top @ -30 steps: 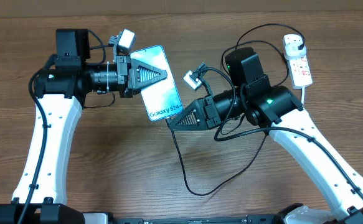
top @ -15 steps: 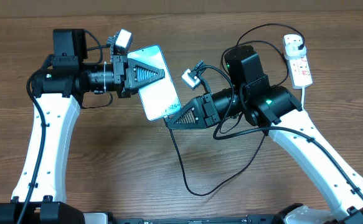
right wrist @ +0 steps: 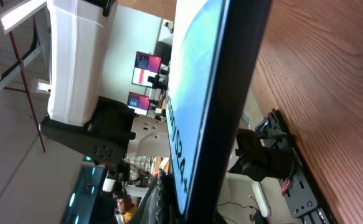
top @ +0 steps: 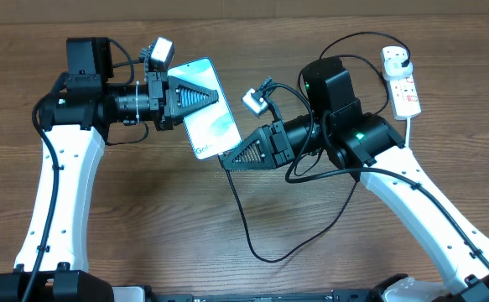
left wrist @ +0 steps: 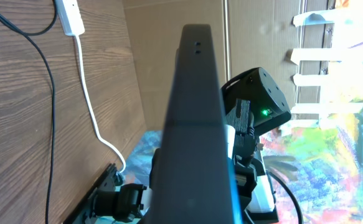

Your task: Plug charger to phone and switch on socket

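Holding the phone clamped in my left gripper, screen tilted. My right gripper sits at its lower short edge; the jaws there are closed. The charger trails beneath it. The socket lies well apart, far right.

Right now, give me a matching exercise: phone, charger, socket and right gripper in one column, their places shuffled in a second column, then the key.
Things:
1. phone
2. charger
3. socket
4. right gripper

Places:
A. lying at the far right of the table
B. tip at the phone's short edge near the dark text
C. clamped in the left gripper
D. trailing in a loop across the table

Pairs: 1-C, 2-D, 3-A, 4-B
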You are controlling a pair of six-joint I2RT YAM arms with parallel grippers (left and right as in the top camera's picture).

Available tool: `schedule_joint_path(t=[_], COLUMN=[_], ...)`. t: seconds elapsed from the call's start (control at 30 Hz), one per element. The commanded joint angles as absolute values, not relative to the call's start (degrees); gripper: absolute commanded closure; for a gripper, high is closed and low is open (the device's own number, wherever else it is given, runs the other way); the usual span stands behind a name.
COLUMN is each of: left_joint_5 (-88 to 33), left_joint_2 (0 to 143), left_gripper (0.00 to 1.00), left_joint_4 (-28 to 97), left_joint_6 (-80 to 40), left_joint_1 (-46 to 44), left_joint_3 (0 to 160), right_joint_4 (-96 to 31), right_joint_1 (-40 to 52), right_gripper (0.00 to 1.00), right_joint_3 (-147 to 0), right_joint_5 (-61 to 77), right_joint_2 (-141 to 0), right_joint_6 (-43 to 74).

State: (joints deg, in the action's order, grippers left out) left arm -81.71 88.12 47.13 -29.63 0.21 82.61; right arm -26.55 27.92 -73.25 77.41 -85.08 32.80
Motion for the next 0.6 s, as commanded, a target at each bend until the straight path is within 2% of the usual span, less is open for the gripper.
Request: schedule_joint_path(t=[0.0, 0.57], left_joint_5=[-85.65, -87.07], left_joint_2=[87.48, 87.48], left_gripper=[0.96, 0.96], left_joint_4=[48.21, 48.21], left_joint_6=[-26.98, -26.98], left_joint_1=[-1.98, -1.98], left_joint_3=[82.65, 82.65], right_joint_4=[-23.64, -22.55], right_joint_1=[27.24, 27.24], right_gripper=[0.96, 0.96], right_joint_3=[-75.09, -75.09], right_joint_5=[73.32, 70.96], right_joint_2=[-85.54, -85.54], right_joint_6=[33.28, 34.54])
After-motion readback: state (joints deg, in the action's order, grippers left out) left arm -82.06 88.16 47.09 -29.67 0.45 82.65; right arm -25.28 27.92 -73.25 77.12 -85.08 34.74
